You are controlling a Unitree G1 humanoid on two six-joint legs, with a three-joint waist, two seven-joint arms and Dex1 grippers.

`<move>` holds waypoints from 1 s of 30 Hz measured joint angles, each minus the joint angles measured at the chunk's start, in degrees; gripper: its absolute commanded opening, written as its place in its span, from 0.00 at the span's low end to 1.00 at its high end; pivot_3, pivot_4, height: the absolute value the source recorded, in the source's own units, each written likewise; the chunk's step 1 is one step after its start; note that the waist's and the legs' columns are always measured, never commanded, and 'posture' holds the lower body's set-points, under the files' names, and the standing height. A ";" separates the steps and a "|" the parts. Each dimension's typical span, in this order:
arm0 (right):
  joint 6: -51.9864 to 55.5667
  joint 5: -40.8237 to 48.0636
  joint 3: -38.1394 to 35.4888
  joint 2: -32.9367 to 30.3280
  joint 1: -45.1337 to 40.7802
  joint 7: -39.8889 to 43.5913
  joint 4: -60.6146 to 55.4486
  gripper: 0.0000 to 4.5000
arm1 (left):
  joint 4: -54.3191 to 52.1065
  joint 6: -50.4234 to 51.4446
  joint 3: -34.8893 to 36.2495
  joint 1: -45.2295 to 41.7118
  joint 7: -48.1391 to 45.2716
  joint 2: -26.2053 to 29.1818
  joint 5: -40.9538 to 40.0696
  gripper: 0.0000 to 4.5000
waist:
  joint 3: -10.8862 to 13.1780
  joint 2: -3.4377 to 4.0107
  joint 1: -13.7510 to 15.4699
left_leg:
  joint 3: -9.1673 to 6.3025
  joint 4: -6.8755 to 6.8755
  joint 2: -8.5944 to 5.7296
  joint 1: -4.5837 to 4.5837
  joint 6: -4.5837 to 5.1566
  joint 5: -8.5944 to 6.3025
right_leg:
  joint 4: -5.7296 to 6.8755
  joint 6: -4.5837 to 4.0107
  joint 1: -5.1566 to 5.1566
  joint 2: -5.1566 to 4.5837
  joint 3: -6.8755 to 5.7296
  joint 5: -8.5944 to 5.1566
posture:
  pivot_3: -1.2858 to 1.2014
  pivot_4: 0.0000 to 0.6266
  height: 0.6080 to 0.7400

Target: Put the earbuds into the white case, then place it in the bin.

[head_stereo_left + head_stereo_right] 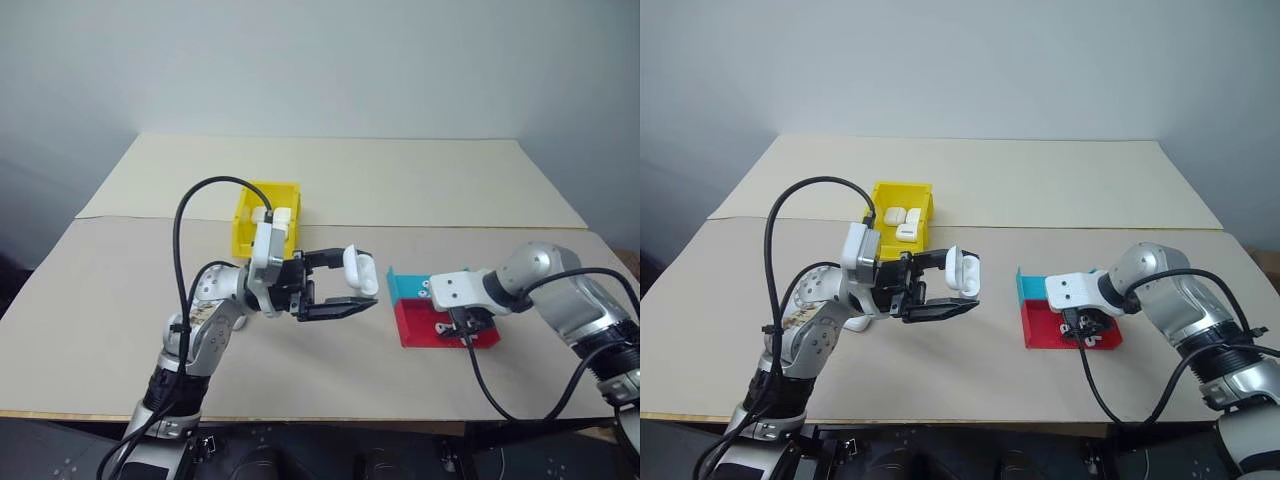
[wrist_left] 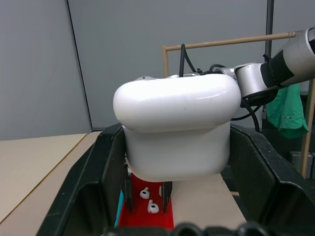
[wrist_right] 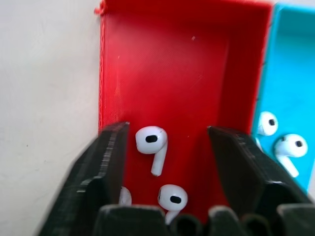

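Three earbuds in reach: lying loose on the floor of the red tray, directly under the right gripper.
Target earbud: between the two fingers, closer to one finger than the other, not touched by either.
Long axis: stem runs away from the bud towards the gripper's base, roughly along the fingers, so the jaws would close across it.
Right gripper state: fingers parted to a middling gap, nothing held.
Other earbuds: two more in the cyan tray just beside, outside the fingers.
Left gripper: clamped on the white case, held off the table, well apart from the red tray.
Nearer arm: right, judged the one to pick.
Bin: yellow, behind the left gripper, several cases inside.
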 measured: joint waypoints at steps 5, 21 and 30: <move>-1.12 -1.20 0.03 0.17 0.00 0.79 0.82 0.13 | -0.85 0.01 0.00 0.25 0.53 0.60 -0.16 0.63 | 0.00 0.01 -0.01 | -0.01 0.00 0.00 0.00 0.00 0.00 | 0.01 0.00 0.00 0.00 0.00 0.00 | 0.52 0.24 1.00; 15.65 10.27 -14.02 0.45 1.13 -0.59 -10.72 0.13 | 0.15 -0.10 -0.17 -0.55 0.35 0.70 -0.17 0.63 | 0.01 0.03 0.14 | -0.03 -0.02 0.00 -0.01 0.03 -0.02 | 0.00 0.00 0.00 0.00 -0.03 0.00 | 0.52 0.24 1.00; 49.42 50.63 -53.87 20.93 5.47 -26.80 -36.82 0.13 | 4.90 0.78 -2.00 -6.42 1.02 -4.19 -0.21 0.63 | 0.00 0.05 0.70 | -0.16 -0.01 0.00 -0.01 0.19 -0.11 | 0.02 -0.02 0.08 -0.01 -0.10 0.01 | 0.52 0.24 1.00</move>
